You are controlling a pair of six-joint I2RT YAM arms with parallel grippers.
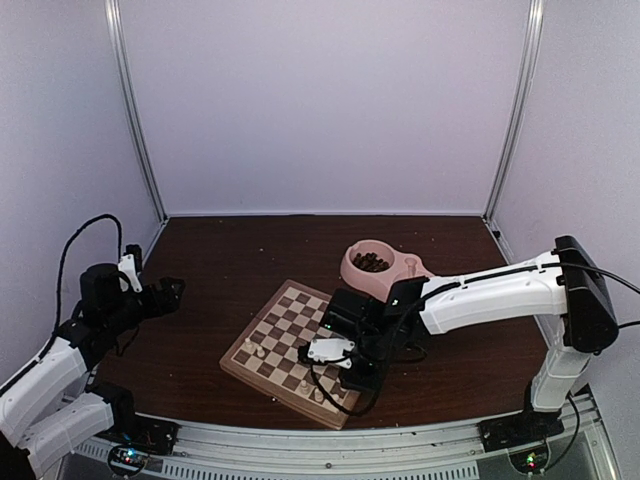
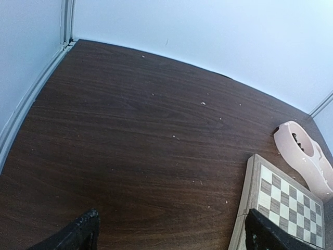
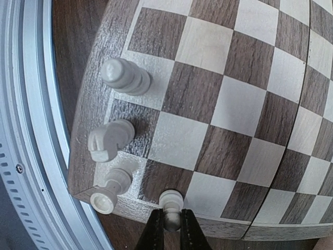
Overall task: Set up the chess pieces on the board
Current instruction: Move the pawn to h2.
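Dark woodgrain table (image 1: pixel 220 250), matte checkered board (image 1: pixel 285 325).
Right gripper (image 3: pixel 171 232) pinches a smooth turned cream piece (image 3: pixel 170 200); left gripper (image 2: pixel 174 237) jaws wide.

Left arm (image 1: pixel 45 390): white moulded links with black joint housings.
Left cable (image 1: pixel 72 245): a thin black loop off the wrist.
Left gripper (image 1: pixel 168 288): black body, with a small white block on top.
Left fingers (image 2: pixel 78 235): matte black, with rough-looking tips.
Right arm (image 1: pixel 490 290): a long white link with a black cable along it.
Shoulder housing (image 1: pixel 585 295): black, rounded, blocky.
Right gripper (image 1: pixel 358 380): black, carrying a white camera module (image 1: pixel 330 350) and a looping black lead.
Right fingers (image 3: pixel 156 234): slim, black, flat-sided.
Base lights (image 1: pixel 125 458): tiny green and red dots.
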